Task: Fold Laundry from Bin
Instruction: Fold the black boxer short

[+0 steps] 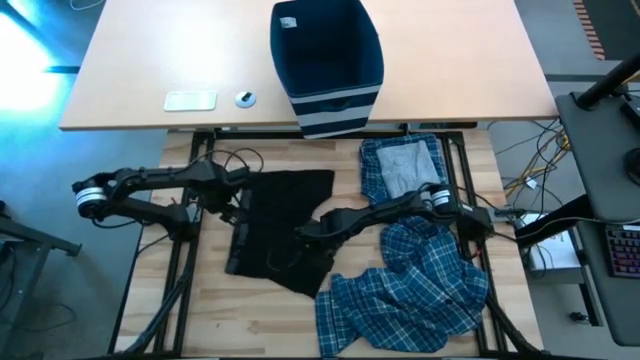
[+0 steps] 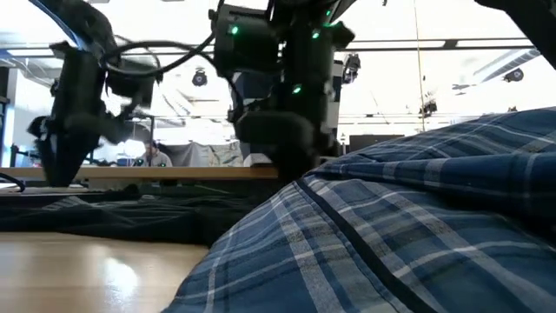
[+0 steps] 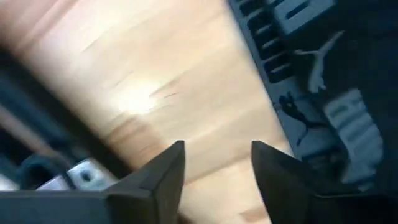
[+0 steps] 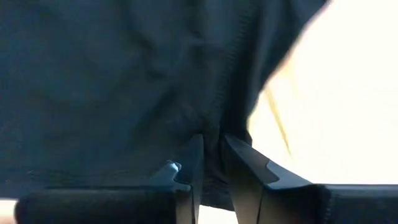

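Blue-and-white plaid garments lie heaped in the lower right of the high view, and they fill the foreground of the low view; a black garment is spread flat at the centre; the right gripper has its fingers nearly together, pinching a fold of this black cloth at its right edge; the left gripper stands partly open over bare wood at the cloth's left edge, holding nothing; farther, a grey shirt lies on plaid; the bin stands at top centre.
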`<state>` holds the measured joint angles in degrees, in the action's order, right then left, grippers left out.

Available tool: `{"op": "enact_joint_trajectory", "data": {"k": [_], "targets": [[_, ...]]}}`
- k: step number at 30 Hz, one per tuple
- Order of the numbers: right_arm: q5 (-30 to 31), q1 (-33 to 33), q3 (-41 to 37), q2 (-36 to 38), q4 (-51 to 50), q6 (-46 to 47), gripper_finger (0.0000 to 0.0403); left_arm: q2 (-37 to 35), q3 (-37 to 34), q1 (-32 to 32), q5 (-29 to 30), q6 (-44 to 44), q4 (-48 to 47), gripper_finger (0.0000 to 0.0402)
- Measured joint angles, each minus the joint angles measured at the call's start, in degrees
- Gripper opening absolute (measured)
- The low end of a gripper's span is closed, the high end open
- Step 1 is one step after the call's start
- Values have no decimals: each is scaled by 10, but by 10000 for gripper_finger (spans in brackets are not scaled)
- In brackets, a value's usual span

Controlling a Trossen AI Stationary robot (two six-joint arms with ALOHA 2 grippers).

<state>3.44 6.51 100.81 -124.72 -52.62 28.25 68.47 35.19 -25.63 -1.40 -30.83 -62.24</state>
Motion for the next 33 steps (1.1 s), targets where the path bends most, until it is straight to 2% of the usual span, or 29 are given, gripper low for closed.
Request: {"op": "enact_joint_trajectory", "data": {"k": [5, 8, 11, 16, 18, 22, 28, 30, 33], "targets": [[8, 6, -8, 58, -11, -29, 87, -99, 23, 75, -27, 50, 34, 212], [41, 4, -12, 82, 7, -55, 109, -159, 20, 142, -37, 60, 104, 214], [56, 3, -20, 85, 45, -64, 124, -189, 1, 207, -48, 44, 185, 207], [27, 2, -61, 82, 137, -52, 127, -177, -35, 280, 11, 29, 214, 193], [2, 2, -89, 69, 169, -34, 128, -167, -55, 298, 6, 22, 213, 191], [-11, 5, -121, 54, 205, -19, 128, -147, -71, 331, -29, -28, 252, 190], [-13, -31, -125, 43, 203, -111, 128, -112, -61, 391, -37, -58, 256, 190], [-11, -50, -111, 44, 176, -145, 128, -108, -43, 407, -30, -64, 258, 190], [-5, -69, -76, 48, 95, -199, 128, -107, -22, 423, 11, -68, 279, 190]]}}
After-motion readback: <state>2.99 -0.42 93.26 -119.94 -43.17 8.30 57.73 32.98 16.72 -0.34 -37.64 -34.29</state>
